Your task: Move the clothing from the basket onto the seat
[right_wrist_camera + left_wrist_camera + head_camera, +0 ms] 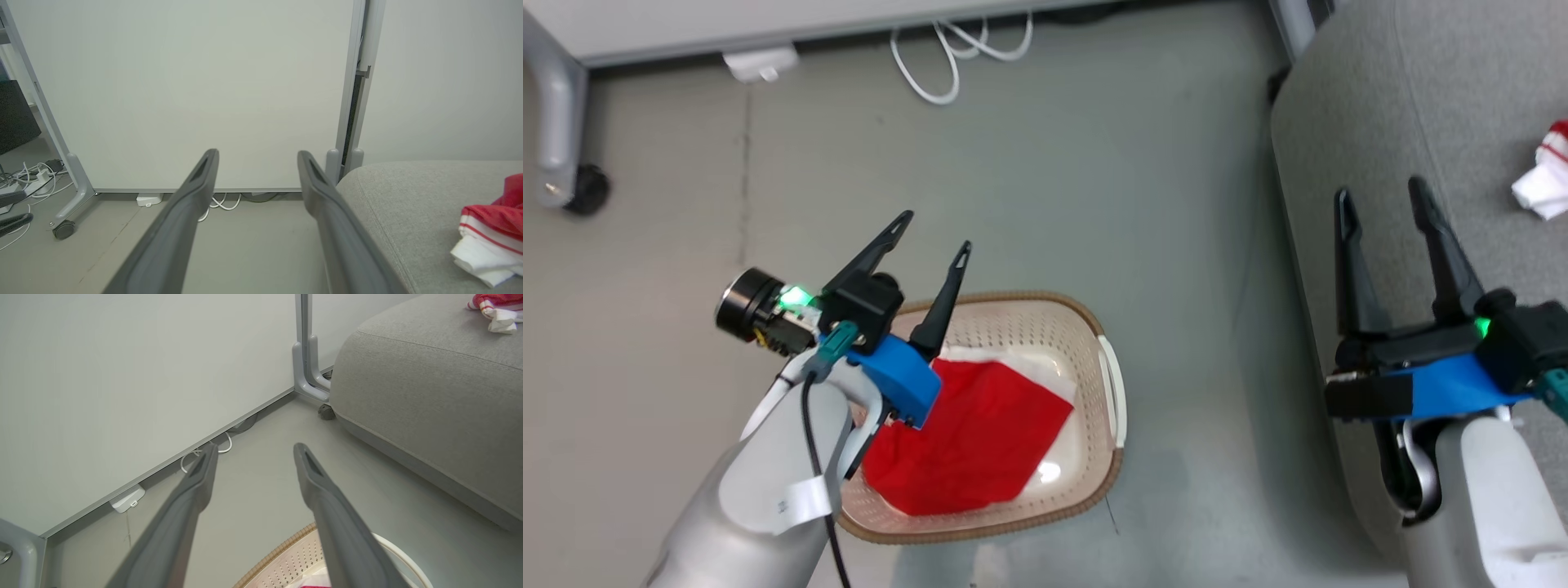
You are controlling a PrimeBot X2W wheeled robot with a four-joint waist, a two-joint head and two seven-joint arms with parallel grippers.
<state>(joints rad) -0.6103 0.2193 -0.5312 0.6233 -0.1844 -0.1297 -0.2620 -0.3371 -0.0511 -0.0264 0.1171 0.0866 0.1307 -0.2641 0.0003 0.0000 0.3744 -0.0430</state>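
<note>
Low in the centre of the frame, the cream perforated plastic basket (1013,327), rimmed in brown weave, holds a smooth red garment (972,445) edged in white. A crumpled red-and-white garment (1542,175) lies at the right edge on the grey woven seat (1380,122). The left pincer (935,231) and right pincer (1379,189) gape wide, empty.

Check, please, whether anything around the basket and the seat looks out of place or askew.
Nothing is spilled or damaged. One red garment lies rumpled in the basket; a second garment sits bunched on the seat. A loose white cable lies looped on the floor.
</note>
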